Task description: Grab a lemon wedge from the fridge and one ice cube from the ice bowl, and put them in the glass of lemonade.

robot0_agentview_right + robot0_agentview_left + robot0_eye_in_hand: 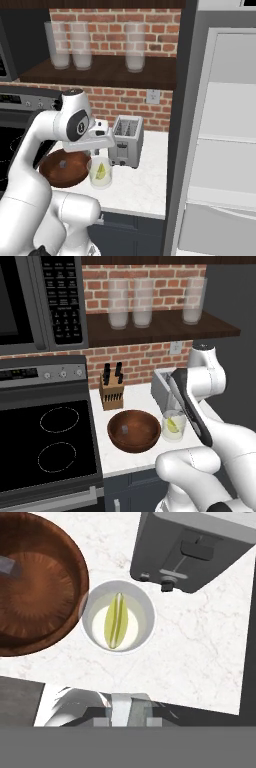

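The glass of lemonade point(173, 427) point(100, 173) point(144, 619) stands on the white counter between the ice bowl and the toaster. A lemon wedge point(172, 424) point(101, 171) point(116, 621) floats upright in its pale liquid. To its left sits the ice bowl point(135, 445) point(70, 176) point(50, 602), dark reddish wood, with one ice cube point(124, 429) point(62, 163) point(8, 567) inside. My gripper point(97, 151) point(122, 714) hangs just above the glass, pointing down, holding an ice cube. The fridge point(225, 140) stands open at the right, pale shelves showing.
A grey toaster point(161, 387) point(126, 140) point(195, 547) stands just behind the glass. A knife block point(111, 390) is by the brick wall. The stove point(45, 441) lies left of the counter, under a microwave point(30, 301). Tall frosted glasses point(131, 303) point(75, 45) line the shelf above.
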